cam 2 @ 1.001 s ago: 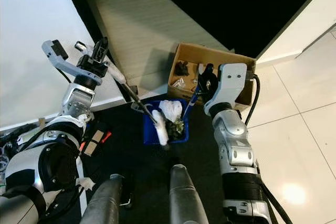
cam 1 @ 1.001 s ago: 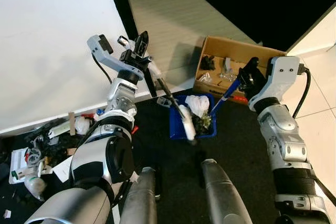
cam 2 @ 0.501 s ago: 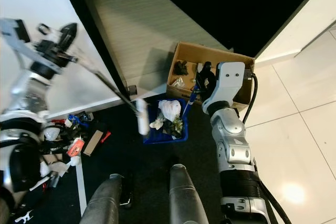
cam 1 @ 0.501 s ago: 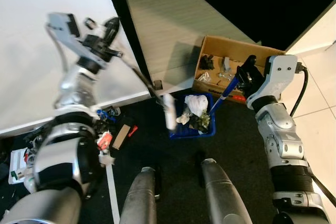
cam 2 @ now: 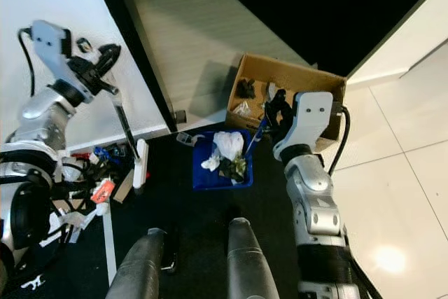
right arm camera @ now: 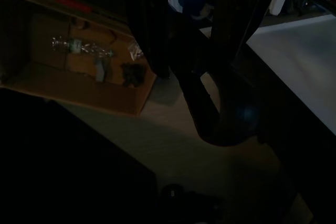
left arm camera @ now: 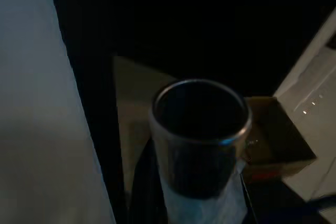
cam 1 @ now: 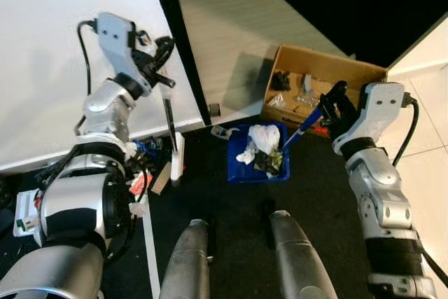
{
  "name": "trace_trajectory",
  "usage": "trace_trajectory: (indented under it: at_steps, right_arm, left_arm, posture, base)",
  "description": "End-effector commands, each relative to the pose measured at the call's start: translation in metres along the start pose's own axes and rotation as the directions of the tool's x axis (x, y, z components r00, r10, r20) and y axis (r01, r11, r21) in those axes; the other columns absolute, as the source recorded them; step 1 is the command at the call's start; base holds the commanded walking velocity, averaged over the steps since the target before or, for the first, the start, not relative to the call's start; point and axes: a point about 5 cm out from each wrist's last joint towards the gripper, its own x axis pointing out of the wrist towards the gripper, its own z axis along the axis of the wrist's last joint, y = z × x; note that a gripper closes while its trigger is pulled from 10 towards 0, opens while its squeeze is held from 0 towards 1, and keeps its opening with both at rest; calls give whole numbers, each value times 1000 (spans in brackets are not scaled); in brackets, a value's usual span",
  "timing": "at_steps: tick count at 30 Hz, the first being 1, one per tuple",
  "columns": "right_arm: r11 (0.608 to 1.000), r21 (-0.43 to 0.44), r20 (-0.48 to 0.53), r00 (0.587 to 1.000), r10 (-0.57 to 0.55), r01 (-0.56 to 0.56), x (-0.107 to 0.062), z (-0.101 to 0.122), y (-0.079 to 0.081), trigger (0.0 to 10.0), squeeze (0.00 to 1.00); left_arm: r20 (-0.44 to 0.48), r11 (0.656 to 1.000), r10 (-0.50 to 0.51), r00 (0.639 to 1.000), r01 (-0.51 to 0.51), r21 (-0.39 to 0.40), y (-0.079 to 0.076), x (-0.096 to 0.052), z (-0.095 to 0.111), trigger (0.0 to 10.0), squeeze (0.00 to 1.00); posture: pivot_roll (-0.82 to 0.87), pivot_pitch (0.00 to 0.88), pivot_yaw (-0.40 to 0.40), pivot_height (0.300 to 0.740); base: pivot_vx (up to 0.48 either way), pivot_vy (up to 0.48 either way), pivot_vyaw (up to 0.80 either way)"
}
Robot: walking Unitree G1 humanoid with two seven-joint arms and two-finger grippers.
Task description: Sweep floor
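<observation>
Box contents (cam 1: 294,89) indistinct (too small)

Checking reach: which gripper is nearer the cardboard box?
Right. The right gripper holds the dustpan handle just in front of the cardboard box; the left gripper is far off, by the white wall.

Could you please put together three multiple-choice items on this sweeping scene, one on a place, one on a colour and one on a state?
1. Where does the brush head hang?
A. Inside the cardboard box
B. Over the litter beside the white wall
C. On the pale tiles

2. What colour is the dustpan?
A. Blue
B. Red
C. Yellow

3. What is the dustpan's state?
A. Empty
B. Upside down
C. Holding white and dark rubbish

Answers:
1. B: the left hand holds the brush upright, its head above the litter by the wall.
2. A: its blue tray shows under the rubbish.
3. C: crumpled white and dark scraps lie in it, while the right hand grips its blue handle near the cardboard box.
</observation>
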Motion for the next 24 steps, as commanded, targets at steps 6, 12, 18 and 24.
trace_trajectory:
  at_steps: [6, 12, 18, 24]
  right_arm:
    - [999, 40, -94, 995, -28, 32, -16, -18, -1, 10000, 0]
    - [998, 38, -94, 995, -37, 41, -18, -16, -2, 10000, 0]
    - [998, 37, -101, 994, -40, 44, -19, -14, -3, 10000, 0]
    - [999, 50, -105, 994, -11, 16, -11, -15, 4, 10000, 0]
  left_arm:
    - [55, 979, 6, 998, 6, -206, -21, 18, -2, 10000, 0]
    - [143, 867, -31, 989, 98, -489, -48, 31, -8, 10000, 0]
    - [243, 768, -11, 970, 164, -619, -62, 39, -3, 10000, 0]
    - [408, 684, -10, 913, 304, -663, -62, 45, 18, 10000, 0]
  posture:
    - [-313, 483, 96, 740]
    - [-326, 485, 102, 740]
    - [-322, 482, 94, 740]
    - [-285, 471, 77, 740]
  base:
    - [0, 0, 0]
    - [0, 0, 0]
    - [0, 0, 0]
    - [0, 0, 0]
